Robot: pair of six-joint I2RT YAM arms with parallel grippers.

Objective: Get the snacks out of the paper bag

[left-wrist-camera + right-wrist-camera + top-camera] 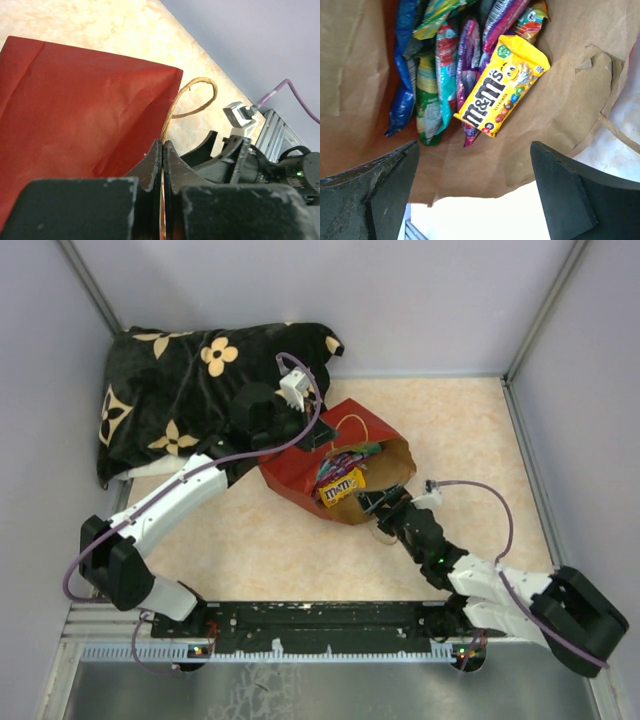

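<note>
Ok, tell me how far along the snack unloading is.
Done: nothing; no packet shows outside the red paper carrier bag. In hand: left jaws shut on its twine handle, right jaws open at the mouth. Left: every snack, the yellow M&M's pack nearest.

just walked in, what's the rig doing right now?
The left gripper is pinched shut on the twine handle of the paper bag, which lies on its side on the table. The right gripper sits open at the bag's mouth, facing the snacks. The yellow M&M's pack is nearest; nothing is out yet.
</note>
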